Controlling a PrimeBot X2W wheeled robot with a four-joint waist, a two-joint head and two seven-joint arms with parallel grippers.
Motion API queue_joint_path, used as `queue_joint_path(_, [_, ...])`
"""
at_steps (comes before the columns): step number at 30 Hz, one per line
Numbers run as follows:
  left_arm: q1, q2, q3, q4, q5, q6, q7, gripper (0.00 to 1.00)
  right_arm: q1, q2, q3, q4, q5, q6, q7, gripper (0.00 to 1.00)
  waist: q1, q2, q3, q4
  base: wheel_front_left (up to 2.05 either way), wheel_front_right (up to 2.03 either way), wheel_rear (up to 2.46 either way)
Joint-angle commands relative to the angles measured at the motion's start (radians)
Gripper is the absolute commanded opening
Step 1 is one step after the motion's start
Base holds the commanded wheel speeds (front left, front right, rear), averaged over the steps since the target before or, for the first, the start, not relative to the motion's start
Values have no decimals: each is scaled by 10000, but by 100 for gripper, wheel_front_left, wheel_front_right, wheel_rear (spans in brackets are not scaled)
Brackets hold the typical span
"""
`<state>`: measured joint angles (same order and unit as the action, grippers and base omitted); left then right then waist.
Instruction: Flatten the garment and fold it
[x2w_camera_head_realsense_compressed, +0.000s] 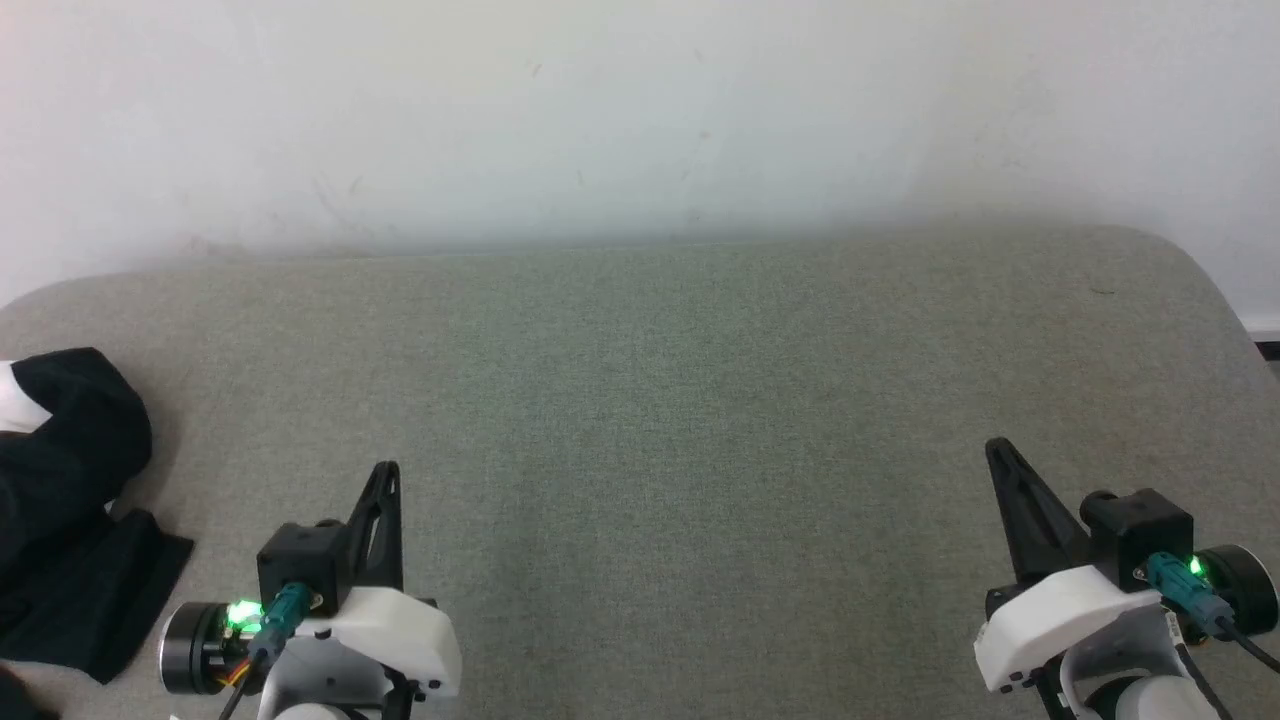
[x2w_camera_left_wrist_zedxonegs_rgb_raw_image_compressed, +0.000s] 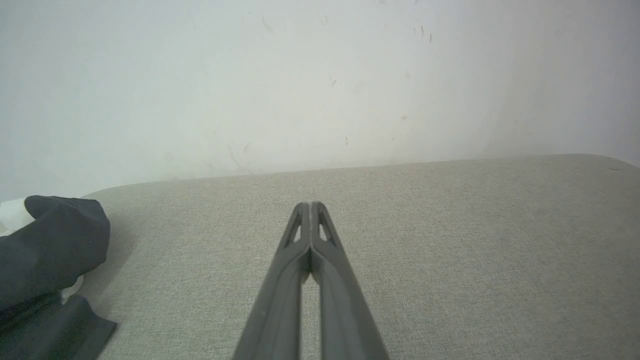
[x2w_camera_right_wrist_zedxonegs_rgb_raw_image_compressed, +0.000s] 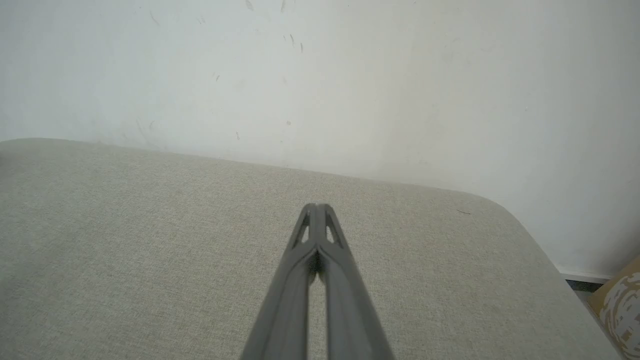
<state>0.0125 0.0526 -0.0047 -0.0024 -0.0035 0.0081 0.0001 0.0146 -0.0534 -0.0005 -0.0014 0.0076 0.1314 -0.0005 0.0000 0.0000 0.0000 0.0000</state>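
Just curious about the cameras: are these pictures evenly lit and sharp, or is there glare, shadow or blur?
Head view: soft even light, hazy where the wall meets the fabric surface; green wrist lamps glare. Left wrist view: the garment casts a faint shadow. Right wrist view: sharp, no glare.

Grey-green fabric-covered surface (x2w_camera_head_realsense_compressed: 700, 400), far corners rounded. Garment (x2w_camera_head_realsense_compressed: 70, 480) lies crumpled at its 8 o'clock edge, mostly black, some white.

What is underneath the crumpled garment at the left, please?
The garment lies bunched on the grey fabric surface; whatever its folds cover cannot be seen.
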Motion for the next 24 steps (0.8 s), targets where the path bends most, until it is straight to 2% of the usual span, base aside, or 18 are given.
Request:
queue_joint_path(1, [-125,-24,47,24,35,-81,-1,0,-146,32,5,14,-76,-7,5,0,0,0,0,0,0,0,0])
queue_joint_path(24, [-125,-24,47,24,35,-81,-1,0,-146,32,5,14,-76,-7,5,0,0,0,0,0,0,0,0])
